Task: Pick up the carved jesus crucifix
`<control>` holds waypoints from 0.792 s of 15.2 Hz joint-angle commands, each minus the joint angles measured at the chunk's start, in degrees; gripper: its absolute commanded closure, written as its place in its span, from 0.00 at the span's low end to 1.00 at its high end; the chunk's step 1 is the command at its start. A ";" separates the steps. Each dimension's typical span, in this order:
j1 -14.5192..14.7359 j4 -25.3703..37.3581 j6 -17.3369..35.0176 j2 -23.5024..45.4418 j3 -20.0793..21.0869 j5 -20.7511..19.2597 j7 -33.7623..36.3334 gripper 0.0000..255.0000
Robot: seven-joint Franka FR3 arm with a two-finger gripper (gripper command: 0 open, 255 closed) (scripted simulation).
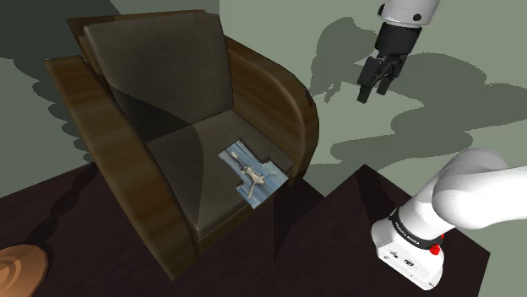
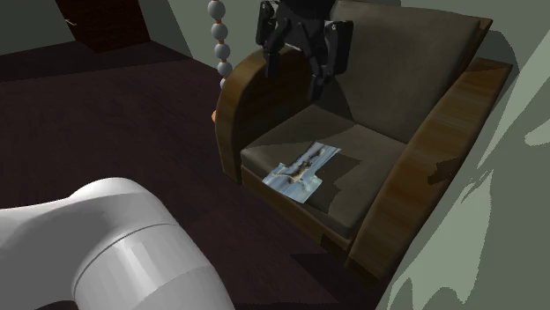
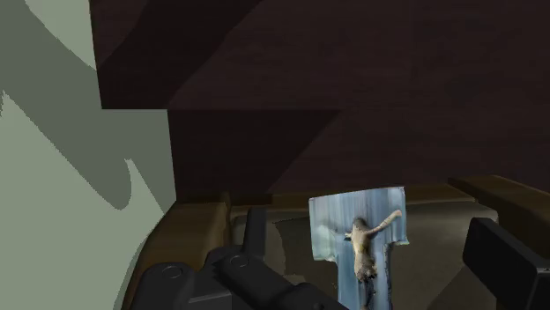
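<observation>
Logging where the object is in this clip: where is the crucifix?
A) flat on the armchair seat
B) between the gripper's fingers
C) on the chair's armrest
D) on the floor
A: the crucifix lies flat on the armchair seat, while the open gripper hangs in the air, apart from it.

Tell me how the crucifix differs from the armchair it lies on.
Colour: the crucifix is pale blue with a tan figure; the armchair is dark, with brown wood-grain sides. Size: the crucifix covers a small part of the seat cushion near its front edge; the armchair is far larger. Pose: the crucifix lies flat; the armchair stands upright on the floor. Shared: neither is touched by the open gripper.
</observation>
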 commanded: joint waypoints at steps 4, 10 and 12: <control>-0.01 -4.31 6.77 1.75 -2.30 1.48 -2.81 0.00; 0.59 -10.42 20.43 8.49 -6.66 5.59 -9.44 0.00; 1.11 -11.62 24.89 11.68 -8.09 7.49 -12.09 0.00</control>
